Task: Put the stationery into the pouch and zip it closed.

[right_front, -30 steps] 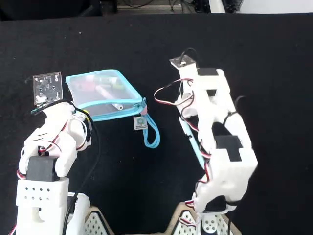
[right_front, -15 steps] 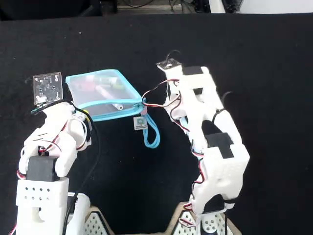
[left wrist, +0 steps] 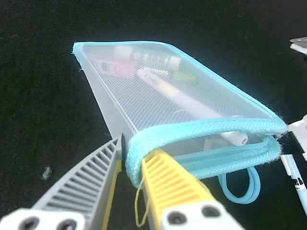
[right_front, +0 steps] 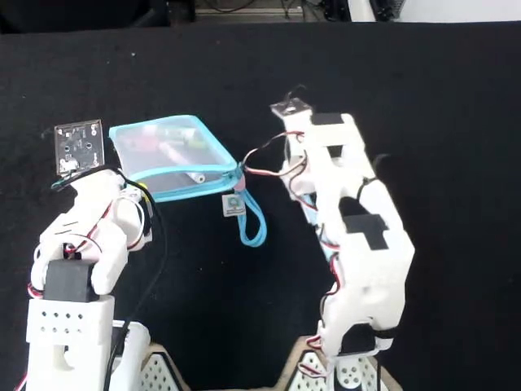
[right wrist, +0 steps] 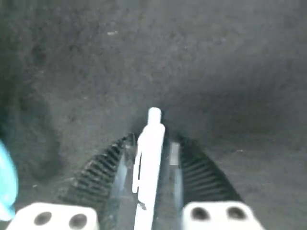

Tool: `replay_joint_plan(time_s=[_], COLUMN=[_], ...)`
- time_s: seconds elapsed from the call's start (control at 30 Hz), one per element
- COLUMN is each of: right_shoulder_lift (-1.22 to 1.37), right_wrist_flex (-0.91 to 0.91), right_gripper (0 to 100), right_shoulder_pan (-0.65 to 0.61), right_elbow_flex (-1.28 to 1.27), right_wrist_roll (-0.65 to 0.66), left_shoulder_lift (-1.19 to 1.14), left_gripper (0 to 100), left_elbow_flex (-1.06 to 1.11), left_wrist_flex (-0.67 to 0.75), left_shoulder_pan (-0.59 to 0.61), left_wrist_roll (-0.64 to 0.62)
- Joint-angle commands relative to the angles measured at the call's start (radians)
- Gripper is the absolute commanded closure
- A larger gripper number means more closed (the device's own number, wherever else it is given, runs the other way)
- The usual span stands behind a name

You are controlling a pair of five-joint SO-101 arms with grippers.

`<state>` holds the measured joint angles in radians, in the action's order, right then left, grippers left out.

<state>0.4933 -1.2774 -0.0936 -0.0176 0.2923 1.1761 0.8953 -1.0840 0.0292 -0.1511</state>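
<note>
A clear mesh pouch (right_front: 167, 155) with cyan trim lies on the black table, holding a white pen and pink and green items. My left gripper (left wrist: 132, 149) is shut on the zipper edge (left wrist: 144, 139) at one end of the pouch's mouth, which gapes open; in the high view this gripper (right_front: 140, 195) is at the pouch's near left corner. My right gripper (right wrist: 151, 143) is closing on a white pen (right wrist: 147, 163), low over the table. The right arm (right_front: 350, 204) stands just right of the pouch's mouth and cyan wrist loop (right_front: 254, 221). That pen (left wrist: 297, 184) also shows past the loop.
The black cloth table (right_front: 440, 98) stretches open behind and to the right of the arms. A small tag (right_front: 234, 204) hangs at the pouch's zipper end. Red wires (right_front: 260, 167) from the right arm hang close to the pouch's mouth.
The right arm swung left toward the pouch's mouth, then eased slightly back right. The left arm and the pouch have kept still.
</note>
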Motion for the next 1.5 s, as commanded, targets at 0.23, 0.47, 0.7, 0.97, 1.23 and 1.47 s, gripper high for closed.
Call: replay_joint_plan(time_s=[0.23,0.47,0.7,0.97,1.23,1.47], right_shoulder_lift=[-0.470,-0.911,-1.224,-1.538,-1.863,-2.011], right_wrist_flex=[-0.201,-0.285,-0.155,0.229,0.796,1.020], right_gripper=[98.8,98.8,98.7,98.7,98.7,98.7], right_shoulder_pan=[-0.017,-0.164,-0.374,-0.525,-0.548,-0.548], right_elbow_flex=[0.010,0.010,-0.054,-0.414,-0.914,-1.164], right_wrist_roll=[-0.041,-0.158,-0.278,-0.313,-0.310,-0.308], left_shoulder_lift=[0.015,0.015,0.015,0.015,0.015,0.015], left_gripper=[97,97,97,97,97,97], left_elbow_flex=[-0.015,-0.015,-0.015,-0.015,-0.015,-0.015], left_wrist_flex=[-0.002,-0.002,-0.002,-0.002,-0.002,-0.002], left_shoulder_pan=[0.005,0.005,0.005,0.005,0.005,0.005], left_wrist_roll=[-0.005,-0.005,-0.005,-0.005,-0.005,-0.005])
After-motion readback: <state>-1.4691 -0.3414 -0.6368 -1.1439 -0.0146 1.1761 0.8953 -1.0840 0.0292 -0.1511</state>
